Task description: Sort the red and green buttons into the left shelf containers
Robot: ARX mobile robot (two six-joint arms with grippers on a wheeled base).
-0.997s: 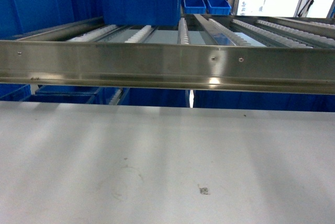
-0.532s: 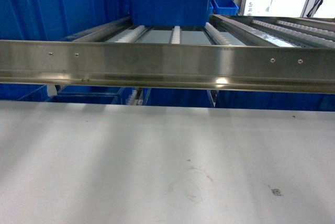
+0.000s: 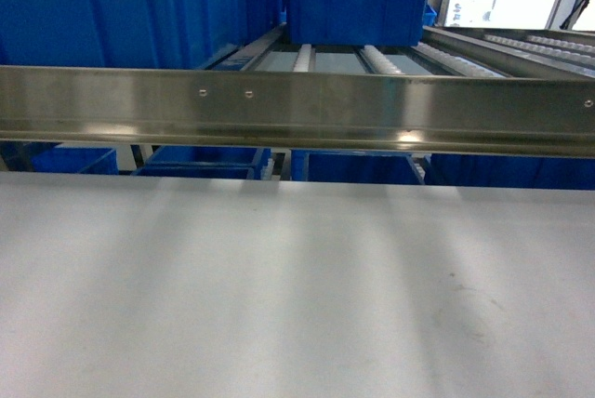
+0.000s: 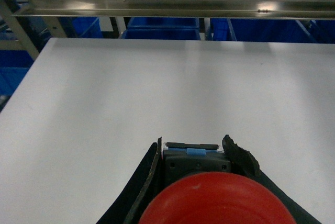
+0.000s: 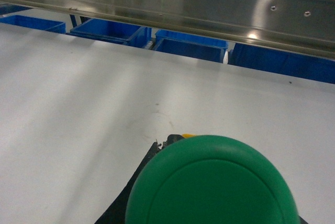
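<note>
The red button [image 4: 214, 200] fills the bottom of the left wrist view, its grey body [image 4: 196, 162] clamped between the two dark fingers of my left gripper [image 4: 192, 145], above the white table [image 4: 157, 88]. The green button [image 5: 212, 182] fills the bottom of the right wrist view, a sliver of yellow collar [image 5: 188, 135] showing. My right gripper [image 5: 201, 145] is shut on it; only its left finger [image 5: 152, 156] shows. Large blue containers [image 3: 139, 7] stand on the roller shelf at upper left in the head view. Neither gripper appears in the head view.
A steel shelf rail [image 3: 297, 110] crosses in front of the rollers at the table's far edge. Another blue bin [image 3: 358, 3] sits further back on the rollers. Lower blue bins [image 5: 110, 29] stand under the rail. The table's left edge [image 4: 29, 77] shows.
The head view has shifted to the left: the rear blue bin and the marks on the table have slid rightwards in the frame, and more of the big left containers shows.
</note>
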